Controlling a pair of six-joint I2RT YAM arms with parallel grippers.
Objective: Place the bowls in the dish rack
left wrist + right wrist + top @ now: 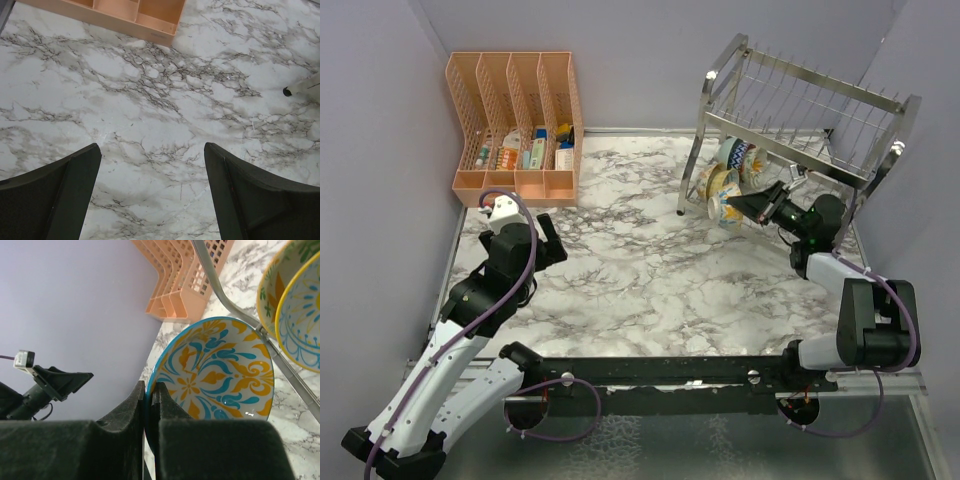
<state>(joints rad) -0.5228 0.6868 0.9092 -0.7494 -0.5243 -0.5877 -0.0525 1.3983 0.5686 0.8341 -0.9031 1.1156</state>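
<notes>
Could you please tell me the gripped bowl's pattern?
The bowl shows orange-and-teal florals, teal rim; right wrist view.

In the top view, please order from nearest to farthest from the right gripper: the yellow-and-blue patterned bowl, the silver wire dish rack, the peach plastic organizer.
1. Yellow-and-blue patterned bowl: held by the right gripper.
2. Silver wire dish rack: directly behind, back right.
3. Peach plastic organizer: far back left.
</notes>
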